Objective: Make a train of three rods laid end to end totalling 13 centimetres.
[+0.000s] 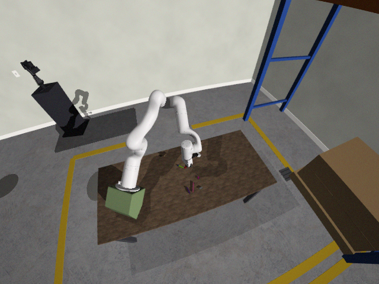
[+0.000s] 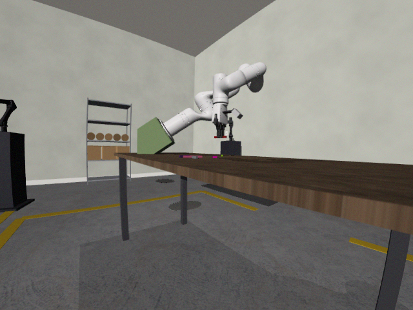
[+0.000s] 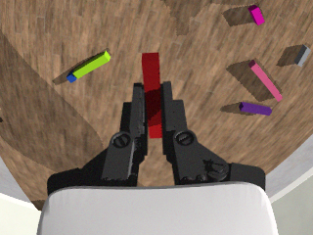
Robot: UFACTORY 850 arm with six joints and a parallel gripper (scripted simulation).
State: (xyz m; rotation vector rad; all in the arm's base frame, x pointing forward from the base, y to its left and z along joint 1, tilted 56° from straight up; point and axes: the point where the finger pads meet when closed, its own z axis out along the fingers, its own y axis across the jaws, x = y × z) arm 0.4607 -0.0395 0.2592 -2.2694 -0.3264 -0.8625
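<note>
My gripper (image 1: 188, 165) (image 2: 219, 135) (image 3: 153, 98) was nearly closed, clamping the red rod (image 1: 185, 167) (image 2: 215, 137) (image 3: 151, 64) above the table (image 1: 244, 158) (image 2: 300, 173) (image 3: 196, 64). Seen from the top, the lime rod (image 1: 181, 166) (image 2: 222, 155) (image 3: 91, 65) lay left, the blue rod (image 1: 177, 165) (image 3: 71, 77) at its left end; the magenta rod (image 1: 198, 177) (image 2: 214, 157) (image 3: 256, 15) lay nearer.

1. The dark gripper fingers cover parts of the red rod's long sides (image 3: 151, 69).
2. The brown wooden table (image 2: 300, 176) runs past the exterior view's right edge.
3. Any gap between the small blue rod (image 3: 71, 77) and the lime rod (image 3: 92, 65) is too small to tell.
</note>
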